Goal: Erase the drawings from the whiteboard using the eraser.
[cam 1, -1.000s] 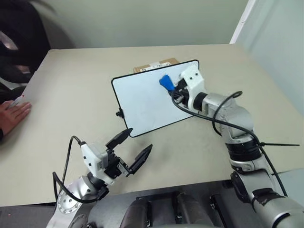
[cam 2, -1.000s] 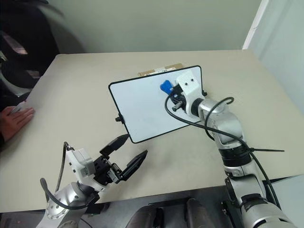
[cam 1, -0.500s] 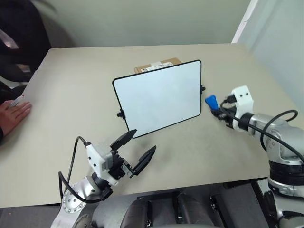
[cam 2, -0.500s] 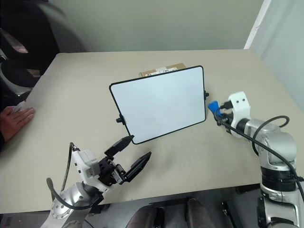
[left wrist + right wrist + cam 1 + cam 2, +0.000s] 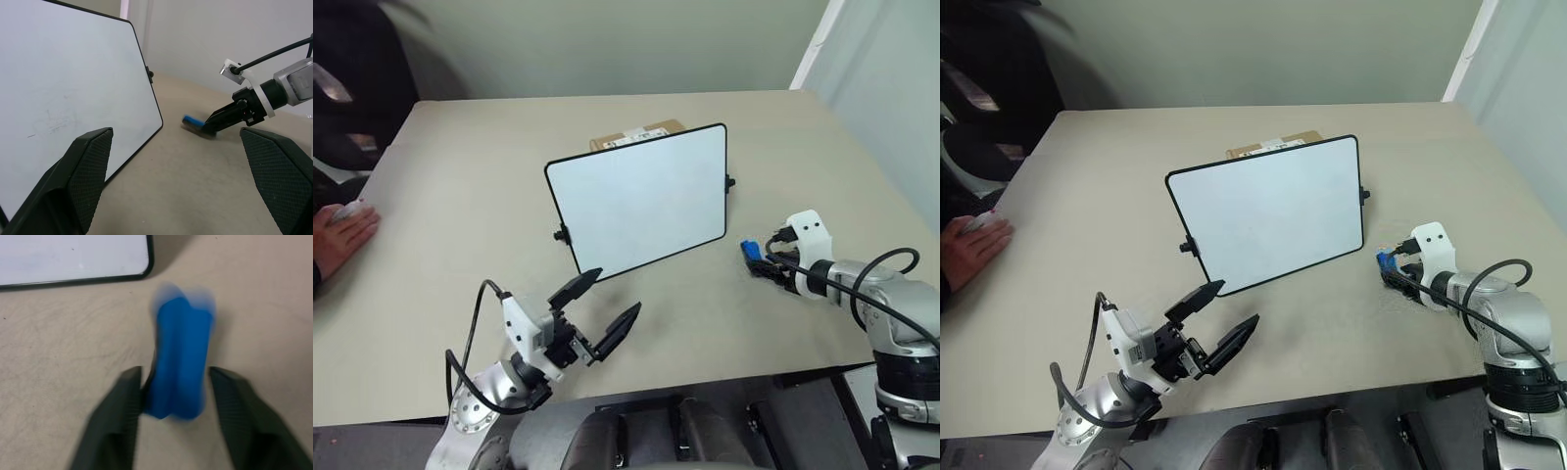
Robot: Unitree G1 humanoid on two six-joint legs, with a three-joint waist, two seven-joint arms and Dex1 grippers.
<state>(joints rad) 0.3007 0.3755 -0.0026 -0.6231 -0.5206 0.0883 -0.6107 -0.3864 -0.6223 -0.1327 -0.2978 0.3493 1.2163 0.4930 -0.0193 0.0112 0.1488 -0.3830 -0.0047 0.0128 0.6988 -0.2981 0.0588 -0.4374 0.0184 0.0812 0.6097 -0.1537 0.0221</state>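
Left eye view showed the whiteboard [image 5: 641, 199] standing tilted in the middle of the frame on the table [image 5: 460, 196], its white face clean there, with a brown box [image 5: 636, 134] just behind its upper edge. Faint grey smudges showed on the board in the left wrist view; no red strokes could be made out.

At the right of the frame, just beside the board's lower right corner, the eraser [image 5: 750, 253] lay low at the tabletop; whether it touched the surface could not be told. The right gripper [image 5: 756, 260] sat at it. In the right wrist view the blue block [image 5: 182, 362] stood between the two black fingers [image 5: 124, 406], one of which touched its side while a gap showed at the other, so the jaws were parted and no longer pinching it.

The left gripper [image 5: 604, 308] hung at the lower middle of the frame, near the table's front edge, jaws spread wide with nothing between them.

A person's hand [image 5: 342, 230] rested on the table at the far left edge.
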